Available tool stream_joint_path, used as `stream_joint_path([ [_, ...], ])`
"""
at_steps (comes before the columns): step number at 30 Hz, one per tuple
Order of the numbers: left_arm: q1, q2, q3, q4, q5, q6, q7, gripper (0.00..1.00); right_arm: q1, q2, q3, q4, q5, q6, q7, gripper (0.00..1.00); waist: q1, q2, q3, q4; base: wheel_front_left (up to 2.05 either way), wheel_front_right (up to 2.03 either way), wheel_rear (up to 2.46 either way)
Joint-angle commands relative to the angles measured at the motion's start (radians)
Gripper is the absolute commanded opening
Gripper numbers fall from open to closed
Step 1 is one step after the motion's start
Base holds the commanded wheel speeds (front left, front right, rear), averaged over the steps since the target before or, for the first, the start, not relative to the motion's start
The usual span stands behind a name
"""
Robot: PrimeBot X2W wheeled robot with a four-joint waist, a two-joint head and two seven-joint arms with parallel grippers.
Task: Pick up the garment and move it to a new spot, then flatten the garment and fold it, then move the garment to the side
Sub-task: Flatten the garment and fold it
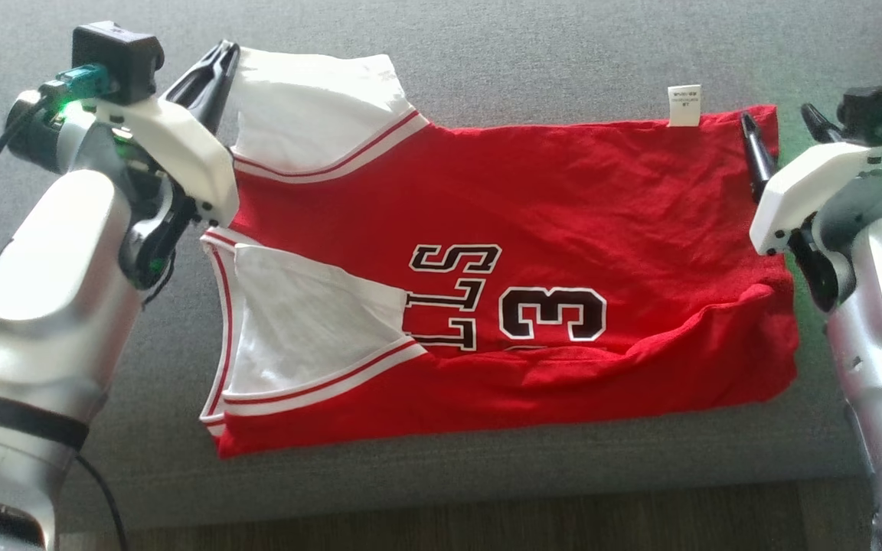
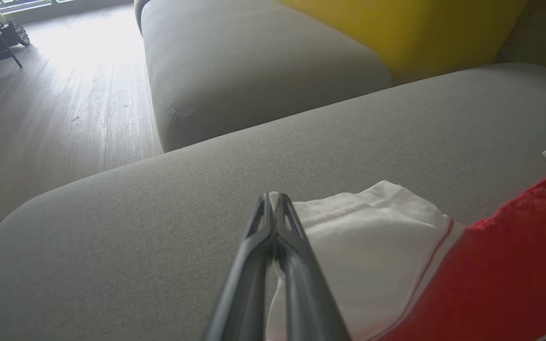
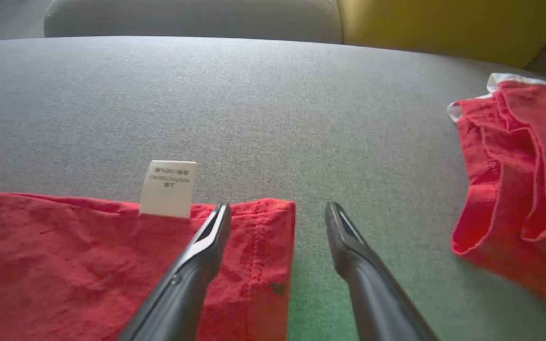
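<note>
I have the garment (image 1: pixel 563 229) laid out sideways on the grey sofa seat (image 1: pixel 487 46), roughly in the middle of my head view. It is a red sleeveless jersey with white shoulder panels edged in red and white stripes, pointing towards my left. Black, white-outlined letters (image 1: pixel 452 295) and a number 3 (image 1: pixel 553 312) show on the near half, turned on their side. The cloth is mostly flat but creased, and along the near right edge it is bunched into a thick ridge. A small white label (image 1: pixel 684 105) sticks out of the far edge onto the seat.

The left end effector (image 1: pixel 223 57) sits at the far corner of the upper white shoulder panel, its fingertips pressed together. In the left wrist view the tips (image 2: pixel 274 196) meet with white cloth right beside them and showing through the slit lower down; I cannot tell whether any cloth is actually pinched.

The right end effector (image 1: pixel 778 115) is spread wide and holds nothing. In its wrist view (image 3: pixel 278 207) one finger lies over the far right corner of the hem, near the label (image 3: pixel 168 188), and the other is over bare seat.

A second red garment (image 3: pixel 514 180) lies crumpled further right, apart from the jersey. A yellow cushion (image 2: pixel 405 33) stands behind the seat, with wooden floor (image 2: pixel 64 109) beyond.
</note>
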State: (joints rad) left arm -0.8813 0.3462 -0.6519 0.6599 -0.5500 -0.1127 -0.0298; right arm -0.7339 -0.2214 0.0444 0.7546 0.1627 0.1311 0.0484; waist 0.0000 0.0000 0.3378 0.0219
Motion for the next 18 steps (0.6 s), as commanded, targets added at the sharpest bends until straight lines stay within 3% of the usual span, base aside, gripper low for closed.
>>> stream_joint_path([
  [1, -0.025, 0.039, 0.034, -0.040, -0.011, 0.013, -0.014, 0.00, -0.036, -0.001, 0.001, 0.002, 0.006, 0.000, -0.009, 1.00, 0.0000, 0.0000, 0.002, 0.002, 0.00, 0.00, 0.00],
  [18, -0.025, 0.044, 0.020, -0.103, -0.019, 0.027, 0.004, 0.00, -0.142, -0.010, -0.014, 0.204, -0.029, 0.000, -0.076, 1.00, 0.0000, 0.0000, 0.045, 0.025, 0.00, 0.00, 0.00],
])
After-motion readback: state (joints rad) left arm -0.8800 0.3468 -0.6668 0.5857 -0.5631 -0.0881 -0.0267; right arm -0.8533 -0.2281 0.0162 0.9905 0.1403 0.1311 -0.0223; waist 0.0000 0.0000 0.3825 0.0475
